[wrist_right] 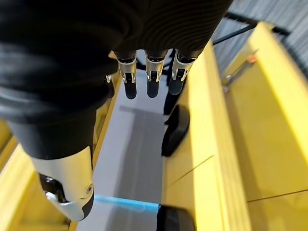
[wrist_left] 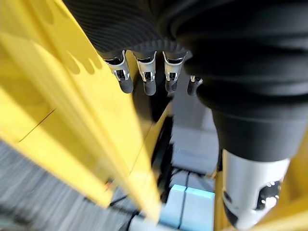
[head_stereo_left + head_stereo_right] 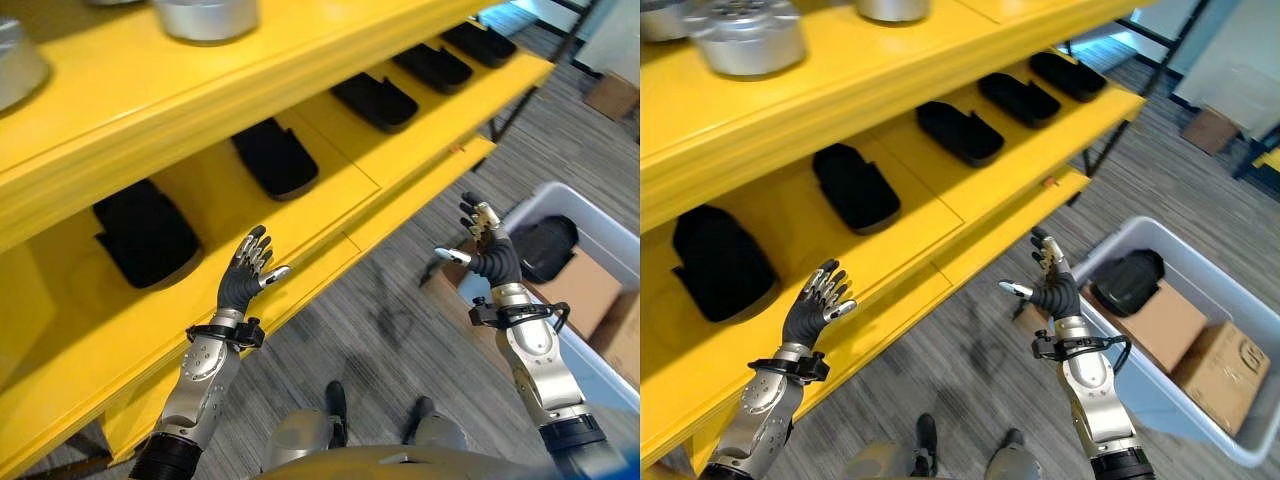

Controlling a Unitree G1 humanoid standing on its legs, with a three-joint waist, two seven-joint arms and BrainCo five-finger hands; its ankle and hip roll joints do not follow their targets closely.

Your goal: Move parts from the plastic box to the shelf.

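Glossy yellow shelf (image 3: pixel 330 190) with black moulded parts (image 3: pixel 275 157) in a row | pale plastic box (image 3: pixel 1240 290) holding black part (image 3: pixel 1128 282), just beside right hand (image 3: pixel 1052 285) | left hand (image 3: pixel 245 272), right hand both empty, fingers relaxed straight

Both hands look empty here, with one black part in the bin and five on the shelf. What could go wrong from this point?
1. The black part lies on top of a brown cardboard box in the pale blue plastic box; the open right hand may grasp it poorly.
2. The open left hand hovers by the yellow shelf's edge and might knock it.
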